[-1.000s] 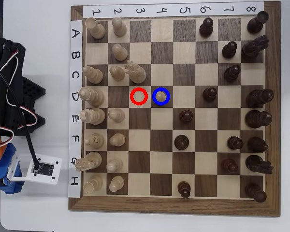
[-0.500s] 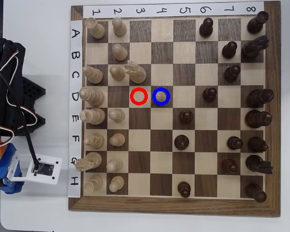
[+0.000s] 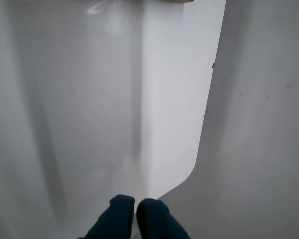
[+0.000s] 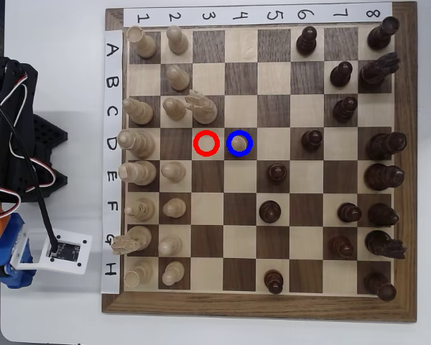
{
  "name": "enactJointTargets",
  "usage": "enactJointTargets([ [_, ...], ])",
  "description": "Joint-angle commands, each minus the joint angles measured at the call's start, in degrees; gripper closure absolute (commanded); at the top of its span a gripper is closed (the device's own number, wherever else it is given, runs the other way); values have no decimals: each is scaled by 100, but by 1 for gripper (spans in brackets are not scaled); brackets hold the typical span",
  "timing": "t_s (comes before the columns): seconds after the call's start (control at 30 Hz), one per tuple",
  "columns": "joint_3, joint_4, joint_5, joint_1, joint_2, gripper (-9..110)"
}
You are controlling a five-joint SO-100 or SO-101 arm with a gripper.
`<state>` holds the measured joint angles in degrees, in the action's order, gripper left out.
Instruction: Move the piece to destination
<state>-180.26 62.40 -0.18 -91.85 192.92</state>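
Inside the blue ring (image 4: 240,143), the pale pawn (image 4: 239,144), red ring (image 4: 206,144) adjacent; pincer (image 3: 135,206) closed, empty, off-board.

In the wrist view the gripper (image 3: 135,206) was cut off by the bottom edge, so only its two dark blue fingertips (image 3: 117,211) showed, closed against each other. Above them, at the top edge, a sliver of something brown (image 3: 177,1) was cropped too short to identify. The white table (image 3: 89,99) ahead of the gripper looked soft and streaked, out of focus.

In the overhead view the gripper itself could not be made out; the arm (image 4: 7,180) was cut off by the left edge, with only its black base, wires, an orange part and a blue part showing. The pawn (image 4: 239,143) stood centred in the blue ring (image 4: 240,134).
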Motion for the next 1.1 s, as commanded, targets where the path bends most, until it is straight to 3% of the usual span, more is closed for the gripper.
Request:
enactJointTargets([
  [0.0,123,44,-70,-132,334,101],
  [1.07,114,9,-88,-167,334,101],
])
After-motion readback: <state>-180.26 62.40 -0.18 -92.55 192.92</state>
